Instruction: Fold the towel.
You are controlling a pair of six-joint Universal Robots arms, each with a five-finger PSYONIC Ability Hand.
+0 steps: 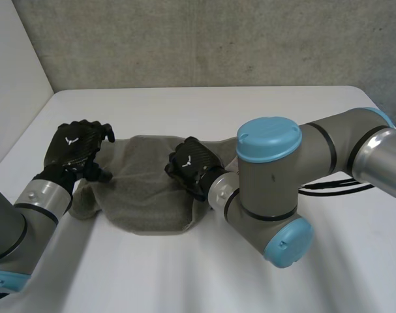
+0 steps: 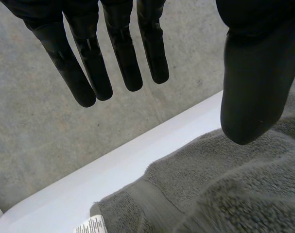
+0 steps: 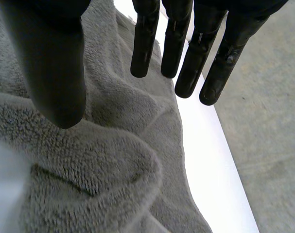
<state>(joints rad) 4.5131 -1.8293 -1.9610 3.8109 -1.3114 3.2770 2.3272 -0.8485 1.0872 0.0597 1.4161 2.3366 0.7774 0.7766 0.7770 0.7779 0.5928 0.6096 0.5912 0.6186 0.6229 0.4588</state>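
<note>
The left hand [image 1: 77, 149] hovers over the left end of the grey towel [image 1: 142, 195]. Its fingers are straight and apart from the thumb, holding nothing. The towel's hemmed edge and a white label [image 2: 91, 225] lie below its fingertips. The towel lies rumpled on the white table [image 1: 250, 104], stretching between the 2 hands and bunched into ridges rather than spread flat. The right hand [image 1: 192, 166] sits above the towel's right part, fingers likewise straight and empty, with a thick fold of cloth under its thumb. This looks like the reach before a first grasp, with no fold made yet. Next, each hand likely needs to drop and pinch an edge or corner near its fingertips so the cloth can be drawn flat.
</note>
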